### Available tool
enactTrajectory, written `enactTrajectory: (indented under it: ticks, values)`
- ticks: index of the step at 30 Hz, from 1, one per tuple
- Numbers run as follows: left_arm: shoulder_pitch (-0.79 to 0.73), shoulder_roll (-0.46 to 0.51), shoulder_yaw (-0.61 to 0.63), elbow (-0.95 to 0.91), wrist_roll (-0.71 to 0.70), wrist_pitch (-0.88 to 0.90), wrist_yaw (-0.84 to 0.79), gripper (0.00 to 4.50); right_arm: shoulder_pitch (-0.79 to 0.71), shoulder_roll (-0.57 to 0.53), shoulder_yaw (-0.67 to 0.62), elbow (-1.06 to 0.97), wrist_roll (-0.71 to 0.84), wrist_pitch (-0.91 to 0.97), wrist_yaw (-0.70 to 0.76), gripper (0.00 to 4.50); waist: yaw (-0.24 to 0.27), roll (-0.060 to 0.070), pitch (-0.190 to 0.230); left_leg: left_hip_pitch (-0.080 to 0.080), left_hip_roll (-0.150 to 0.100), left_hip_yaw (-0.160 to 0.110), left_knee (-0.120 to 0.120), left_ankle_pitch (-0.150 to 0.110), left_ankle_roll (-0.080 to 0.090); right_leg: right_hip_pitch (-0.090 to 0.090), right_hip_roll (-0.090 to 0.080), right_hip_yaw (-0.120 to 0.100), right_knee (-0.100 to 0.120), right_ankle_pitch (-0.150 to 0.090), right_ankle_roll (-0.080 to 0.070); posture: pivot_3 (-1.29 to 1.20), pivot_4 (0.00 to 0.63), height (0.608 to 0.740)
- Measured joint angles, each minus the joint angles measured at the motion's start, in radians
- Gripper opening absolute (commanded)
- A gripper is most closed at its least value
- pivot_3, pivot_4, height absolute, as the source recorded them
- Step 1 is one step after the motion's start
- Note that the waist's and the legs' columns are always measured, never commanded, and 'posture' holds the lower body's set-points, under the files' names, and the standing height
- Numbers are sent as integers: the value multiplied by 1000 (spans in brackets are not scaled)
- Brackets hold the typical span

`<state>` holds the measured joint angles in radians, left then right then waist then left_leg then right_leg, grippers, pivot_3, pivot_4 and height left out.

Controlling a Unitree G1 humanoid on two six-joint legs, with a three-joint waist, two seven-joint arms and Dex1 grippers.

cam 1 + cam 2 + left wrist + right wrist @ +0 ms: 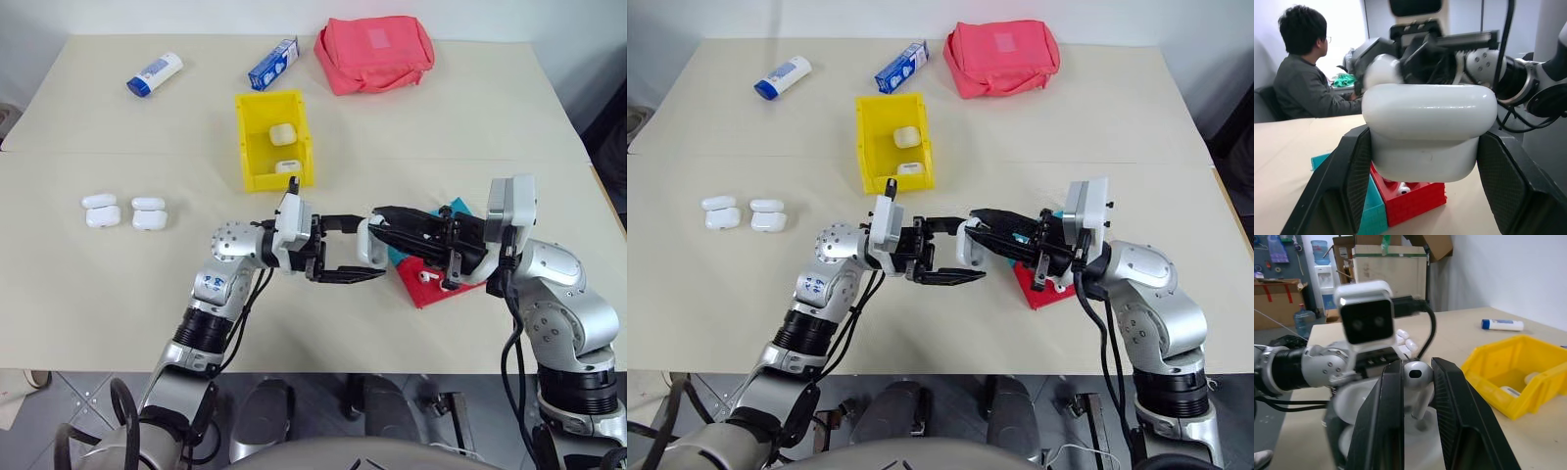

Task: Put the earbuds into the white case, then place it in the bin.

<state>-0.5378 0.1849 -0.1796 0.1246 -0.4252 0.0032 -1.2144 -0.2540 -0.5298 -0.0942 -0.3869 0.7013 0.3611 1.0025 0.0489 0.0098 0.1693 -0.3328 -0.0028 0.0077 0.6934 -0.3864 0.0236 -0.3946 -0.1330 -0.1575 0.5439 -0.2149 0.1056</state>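
Glossy white plastic is what both arms are dealing with. The left tool (345, 248) is clamped on the small rounded-rectangular white case (1427, 129), one black finger on each side, and holds it up over the beige desk (88, 294). The right tool (1418, 396) pinches one tiny white earbud with a short stem (1418, 374) by its bulb, the stem pointing toward the case just past it. The two tools meet in mid-air in front of the robot.

Both things look light, stiff and slick. I judge that the earbud could squirt out of the pinch if squeezed harder, so holding the bulb with the stem free looks sensible. The case is best held by its narrow rounded ends, as it is, leaving its top free for the earbud.

Below the right arm sit a shallow red tray (431, 291), with another earbud (1403, 188) in it, and a teal tray (1371, 223) touching it. The bright yellow tall-walled plastic bin (250, 162) stands farther back, already holding two white cases. Its walls need clearing from above. Two more white cases (122, 211) lie open to the left, with bare desk between them and the arms.
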Motion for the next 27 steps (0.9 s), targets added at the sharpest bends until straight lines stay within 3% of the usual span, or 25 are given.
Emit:
enactTrajectory:
  ticks: [14, 27]
  values:
    - [3, -7, 0, -5, -4, 28, 0, 2802, 32, 22, 12, 42, -9, -87, 38, 468, 0, 0, 0, 0, 0, 0, 0, 0, 0, 0, 0, 0, 0, 0, 0, 0, 150, 740]
    - [4, -4, -10, 6, -1, 28, -1, 2802, 14, -71, 30, 97, -13, -93, 124, 468, 0, 0, 0, 0, 0, 0, 0, 0, 0, 0, 0, 0, 0, 0, 0, 0, 150, 740]
